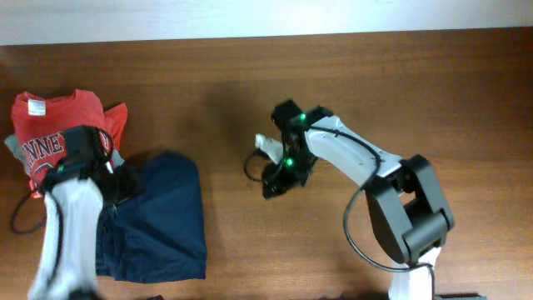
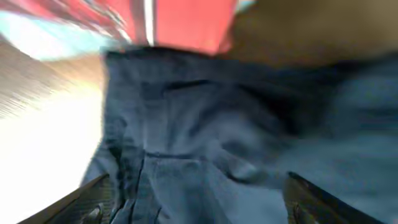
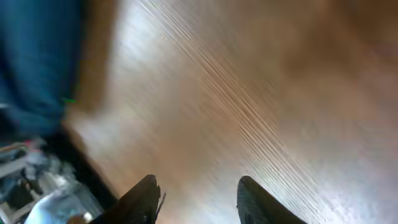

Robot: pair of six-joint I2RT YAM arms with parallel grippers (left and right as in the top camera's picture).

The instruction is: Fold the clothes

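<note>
The dark navy garment lies bunched on the wooden table at the left, its upper edge next to a red T-shirt. In the left wrist view the navy garment fills most of the frame, wrinkled. My left gripper is above its upper left part; its fingers are spread wide over the cloth and grip nothing. My right gripper is over bare wood at the table's middle, to the right of the garment. Its fingers are apart and empty. The garment's edge shows at the upper left of the right wrist view.
A red T-shirt with white lettering lies at the far left and shows in the left wrist view. A grey garment peeks out under it. A black cable runs by the left arm. Bare wood spans the middle and right.
</note>
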